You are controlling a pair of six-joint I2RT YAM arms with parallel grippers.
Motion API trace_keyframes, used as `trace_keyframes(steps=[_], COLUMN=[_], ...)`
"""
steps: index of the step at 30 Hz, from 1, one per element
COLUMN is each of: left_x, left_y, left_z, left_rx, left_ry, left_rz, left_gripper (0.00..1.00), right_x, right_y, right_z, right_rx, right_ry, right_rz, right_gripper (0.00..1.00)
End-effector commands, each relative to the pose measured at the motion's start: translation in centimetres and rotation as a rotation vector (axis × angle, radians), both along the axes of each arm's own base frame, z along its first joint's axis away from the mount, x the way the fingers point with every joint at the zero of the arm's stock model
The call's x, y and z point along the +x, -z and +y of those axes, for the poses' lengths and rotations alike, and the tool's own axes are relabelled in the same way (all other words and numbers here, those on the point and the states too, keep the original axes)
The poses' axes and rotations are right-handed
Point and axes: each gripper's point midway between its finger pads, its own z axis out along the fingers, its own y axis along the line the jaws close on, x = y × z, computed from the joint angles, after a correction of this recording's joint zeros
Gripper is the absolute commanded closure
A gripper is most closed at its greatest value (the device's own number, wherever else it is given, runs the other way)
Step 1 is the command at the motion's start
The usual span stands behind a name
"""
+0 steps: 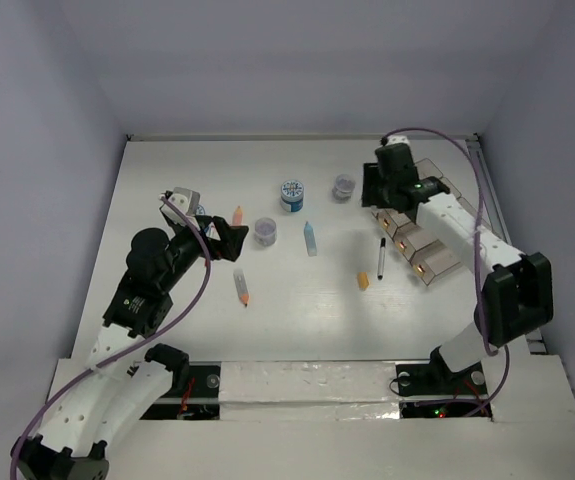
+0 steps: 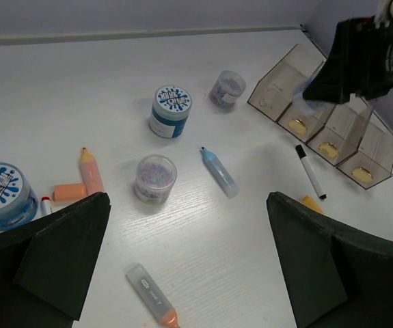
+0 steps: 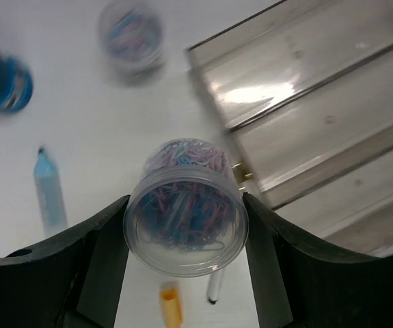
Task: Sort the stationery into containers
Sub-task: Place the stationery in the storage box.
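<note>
My right gripper [image 3: 186, 225] is shut on a clear jar of coloured paper clips [image 3: 186, 201] and holds it above the table beside the smoky divided tray [image 3: 319, 89]. In the top view this gripper [image 1: 377, 192] is at the tray's [image 1: 437, 262] far left end. My left gripper [image 2: 189, 273] is open and empty above an orange-tipped marker [image 2: 152, 295]; it also shows in the top view [image 1: 229, 240]. On the table lie a blue-lidded jar [image 1: 292, 195], two clear jars [image 1: 344, 186] [image 1: 265, 231], a light-blue marker [image 1: 310, 238], a black pen [image 1: 381, 258] and an orange stub [image 1: 363, 281].
A second blue-lidded jar [image 2: 1, 195], an orange marker [image 2: 90, 171], a short orange piece [image 2: 70, 191] and a small red-tipped item [image 2: 46, 203] lie at the left. White walls close the table at the back and sides.
</note>
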Motion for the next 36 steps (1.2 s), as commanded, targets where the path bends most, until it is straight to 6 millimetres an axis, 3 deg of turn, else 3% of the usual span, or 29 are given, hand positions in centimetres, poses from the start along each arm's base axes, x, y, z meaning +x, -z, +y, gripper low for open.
trace_keyframes(steps=[1, 2, 5, 6, 9, 14, 25, 36], left_x=[-0.4, -0.4, -0.6, -0.7, -0.9, -1.2, -1.1, -0.7], left_y=[-3.1, -3.1, -3.1, -3.0, -2.8, -2.5, -2.0, -1.6], left_z=[-0.2, -0.2, -0.7, -0.9, -1.6, -2.5, -2.2, -2.3], left_rx=[-0.022, -0.021, -0.021, -0.019, -0.015, -0.011, 0.003, 0.015], left_ry=[0.014, 0.01, 0.027, 0.036, 0.057, 0.084, 0.067, 0.062], left_rz=[-0.087, -0.089, -0.086, -0.086, -0.077, -0.068, -0.048, -0.035], left_gripper=[0.01, 0.01, 0.01, 0.01, 0.01, 0.01, 0.01, 0.01], right_x=[2.5, 2.9, 2.7, 2.6, 1.8, 1.6, 5.4, 8.7], right_y=[-4.6, -4.9, -4.5, -4.6, -3.3, -1.7, -4.4, -1.4], right_z=[-4.9, -7.2, -11.4, -14.1, -17.6, -21.0, -22.5, -23.0], right_rx=[0.002, -0.005, -0.032, -0.031, 0.009, 0.015, 0.033, 0.035], right_ry=[0.145, 0.204, 0.321, 0.386, 0.473, 0.562, 0.559, 0.526], right_rz=[-0.141, -0.152, -0.14, -0.145, -0.123, -0.116, -0.184, -0.119], right_gripper=[0.7, 0.7, 0.7, 0.7, 0.7, 0.7, 0.7, 0.69])
